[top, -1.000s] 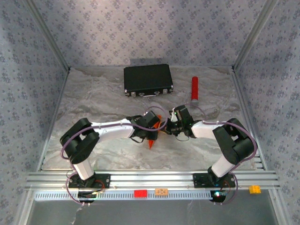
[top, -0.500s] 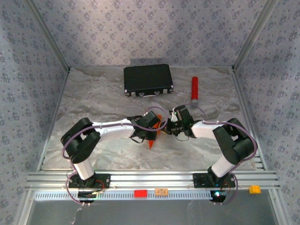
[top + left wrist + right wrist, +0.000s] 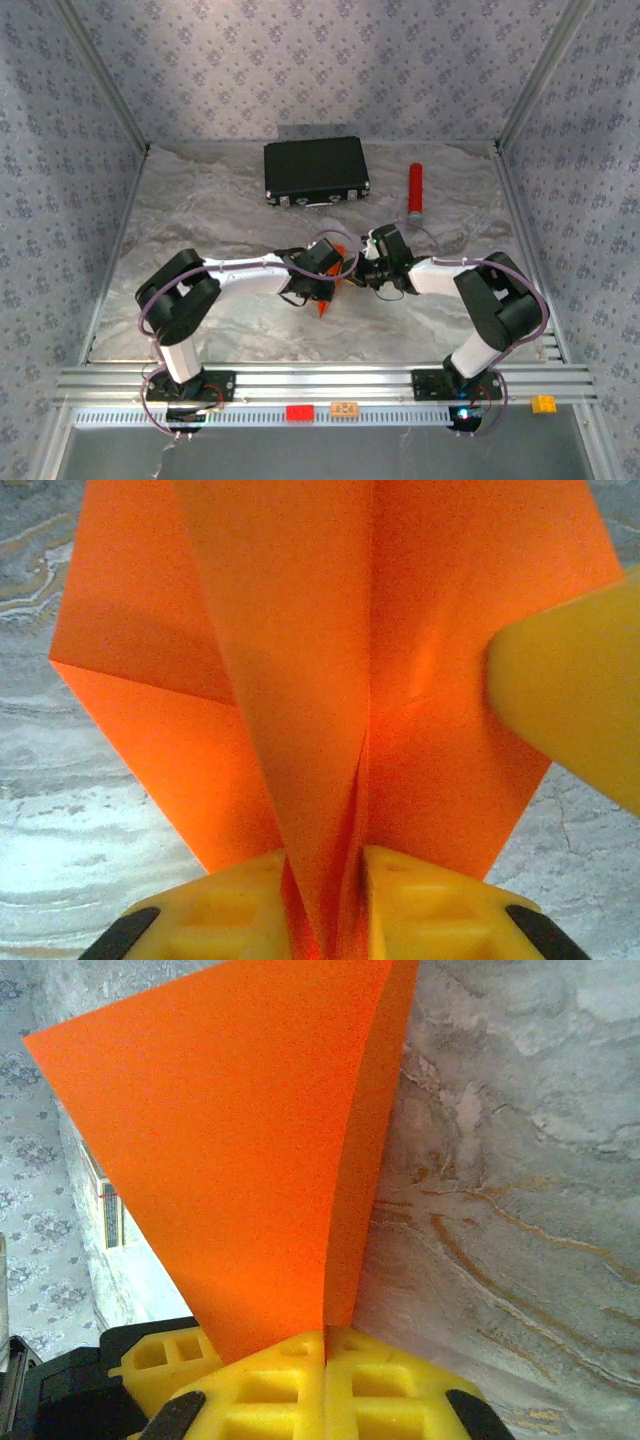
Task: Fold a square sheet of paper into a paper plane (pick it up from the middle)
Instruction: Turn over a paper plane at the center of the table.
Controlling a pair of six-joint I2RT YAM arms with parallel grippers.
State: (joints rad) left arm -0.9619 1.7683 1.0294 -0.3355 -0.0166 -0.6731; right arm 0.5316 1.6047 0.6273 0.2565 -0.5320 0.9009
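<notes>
The left pincer [image 3: 325,872] is closing on the orange paper [image 3: 300,630] along its centre crease. Its two yellow fingers are standing nearly together, with only the folded layers filling the narrow slot between them. The paper is fanning away from this pincer as a creased, pointed shape, with a diagonal fold showing on its left flap. The right pincer [image 3: 326,1338] is pressing its fingers tight together on another edge of the same paper, which is rising from between them as a curved sheet. In the left wrist view, one of the right pincer's yellow fingers [image 3: 575,690] is touching the paper's right flap. Seen from above, both pincers are meeting over the middle of the marbled worktop [image 3: 220,210], with the paper's orange tip pointing toward the near edge. The black case [image 3: 315,170] and the red cylinder [image 3: 415,188] are lying well apart at the far side.
</notes>
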